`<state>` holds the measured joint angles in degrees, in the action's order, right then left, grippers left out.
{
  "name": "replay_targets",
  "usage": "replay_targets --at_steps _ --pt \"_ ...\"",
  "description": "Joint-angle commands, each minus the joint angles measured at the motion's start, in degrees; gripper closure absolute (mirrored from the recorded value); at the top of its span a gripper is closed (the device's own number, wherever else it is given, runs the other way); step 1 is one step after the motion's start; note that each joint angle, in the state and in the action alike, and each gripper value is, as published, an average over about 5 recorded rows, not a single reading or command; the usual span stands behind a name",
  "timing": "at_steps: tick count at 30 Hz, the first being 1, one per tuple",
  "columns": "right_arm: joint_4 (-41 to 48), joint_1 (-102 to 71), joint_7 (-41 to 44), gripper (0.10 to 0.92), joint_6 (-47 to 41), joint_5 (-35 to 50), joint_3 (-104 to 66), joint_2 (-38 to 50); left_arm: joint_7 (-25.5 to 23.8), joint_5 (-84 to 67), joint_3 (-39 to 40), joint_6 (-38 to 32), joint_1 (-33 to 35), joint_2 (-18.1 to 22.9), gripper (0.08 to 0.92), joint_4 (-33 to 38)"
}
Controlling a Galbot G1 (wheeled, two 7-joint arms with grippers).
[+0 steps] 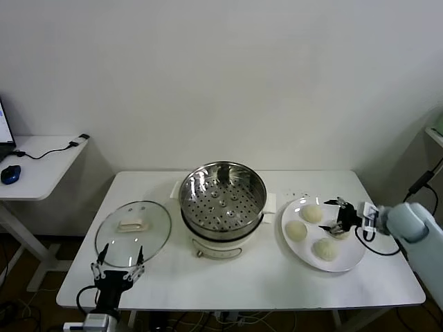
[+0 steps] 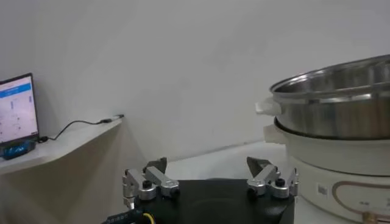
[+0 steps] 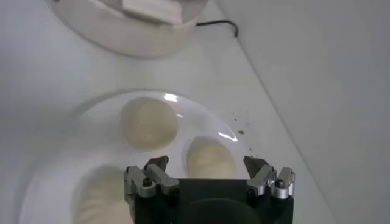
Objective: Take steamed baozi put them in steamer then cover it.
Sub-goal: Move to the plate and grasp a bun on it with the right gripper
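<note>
Four steamed baozi (image 1: 311,214) sitting on one plate (image 1: 353,259), one steamer (image 1: 223,196) standing, one glass lid (image 1: 133,233) lying, two grippers showing.

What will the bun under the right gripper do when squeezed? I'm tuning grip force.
The steamed baozi looks smooth and rounded, so it may slip or roll on the glossy plate. Its soft, puffy look suggests it dents easily; a gentle close seems wise. The right gripper is open above it.
</note>
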<state>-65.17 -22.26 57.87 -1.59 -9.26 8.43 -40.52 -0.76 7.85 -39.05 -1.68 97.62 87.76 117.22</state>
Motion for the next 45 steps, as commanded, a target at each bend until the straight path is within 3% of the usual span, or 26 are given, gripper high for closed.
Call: replay_targets --at_steps 1,18,39,45 --pt "14.0 24.8 8.9 0.203 2.7 -4.0 24.6 -0.7 0.0 0.0 -0.1 0.0 0.2 -0.1 0.177 0.1" --pt "33.6 27.8 9.6 0.203 5.6 -8.0 29.2 -17.8 -0.2 0.7 0.0 1.3 -0.8 -0.5 0.177 -0.8" --pt "38.2 24.3 9.2 0.206 7.2 -10.9 26.2 -22.8 -0.1 1.0 -0.4 1.7 -1.0 -1.5 0.177 -1.6" --pt "38.6 24.2 9.3 0.266 7.6 -11.5 25.8 -23.0 0.0 0.9 -0.6 1.6 -0.6 -1.6 0.177 -1.6"
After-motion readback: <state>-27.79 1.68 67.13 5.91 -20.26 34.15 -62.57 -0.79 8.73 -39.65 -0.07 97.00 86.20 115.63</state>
